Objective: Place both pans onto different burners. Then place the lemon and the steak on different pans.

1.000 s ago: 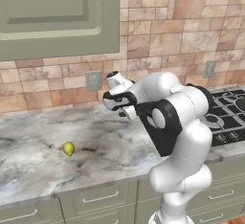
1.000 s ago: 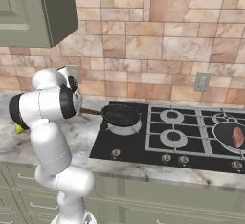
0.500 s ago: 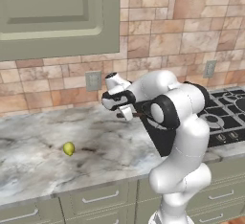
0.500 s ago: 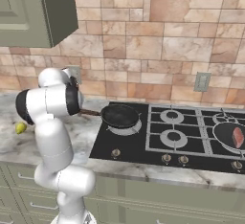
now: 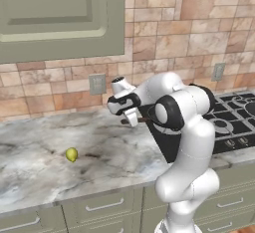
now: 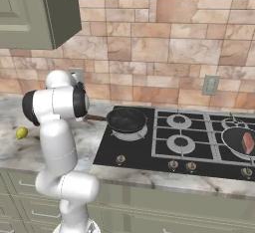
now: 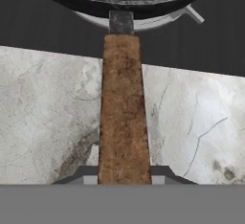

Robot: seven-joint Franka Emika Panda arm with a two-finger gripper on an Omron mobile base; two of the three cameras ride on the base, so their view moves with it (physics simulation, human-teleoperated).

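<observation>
The gripper point(image 7: 124, 182) is clamped on the brown wooden handle point(image 7: 123, 108) of one pan point(image 6: 126, 119), which is held just above the cooktop's point(image 6: 149, 150) left burner. The steak point(image 6: 247, 143) lies in the other pan point(image 6: 238, 142) at the cooktop's right; the lemon point(image 5: 71, 154) rests on the counter point(image 5: 45, 167), left of it.

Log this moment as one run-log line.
tool: shut on wooden pan handle | wooden-handled pan: over left burner | steak: in other pan, right burner | lemon: on counter
</observation>
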